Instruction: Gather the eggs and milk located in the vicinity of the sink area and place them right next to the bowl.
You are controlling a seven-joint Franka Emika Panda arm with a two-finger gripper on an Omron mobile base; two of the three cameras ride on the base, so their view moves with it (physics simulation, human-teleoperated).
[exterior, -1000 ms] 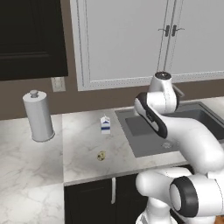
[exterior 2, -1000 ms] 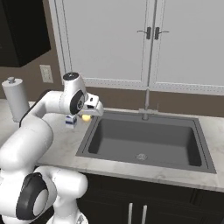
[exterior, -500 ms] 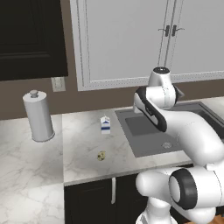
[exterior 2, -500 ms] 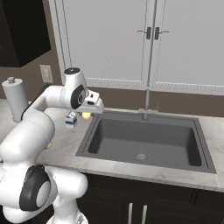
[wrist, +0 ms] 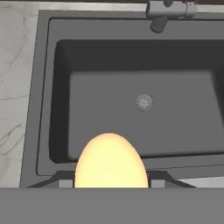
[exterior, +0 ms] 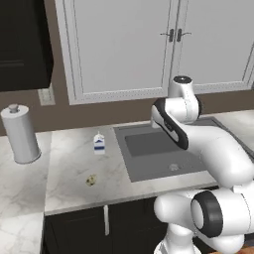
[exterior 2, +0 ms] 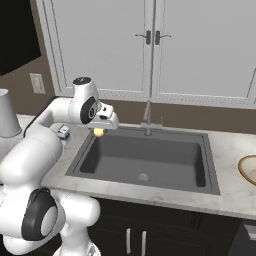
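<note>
My gripper (exterior 2: pixel 101 126) is shut on a pale yellow egg (exterior 2: pixel 99 132), held above the left end of the dark grey sink (exterior 2: pixel 145 159). In the hand view the egg (wrist: pixel 110 161) sits between the two fingertips of the gripper (wrist: pixel 110 182), over the near rim of the sink (wrist: pixel 41 96). A small speckled item lies on the marble counter left of the sink (exterior: pixel 149 149). The milk carton (exterior: pixel 99 144) stands upright behind that item, and is partly hidden by my arm in the right base view (exterior 2: pixel 63 132). The bowl (exterior 2: pixel 248 169) shows at the far right edge.
A tall grey paper-towel roll (exterior: pixel 20 134) stands at the far left of the counter. A thin metal faucet (exterior 2: pixel 147 118) rises behind the sink. White wall cabinets (exterior 2: pixel 150 45) hang above. Marble counter (exterior 2: pixel 232 150) runs between sink and bowl.
The whole scene has slid left in both base views, so the base has driven right. This has carried the egg rightward over the sink's left end.
</note>
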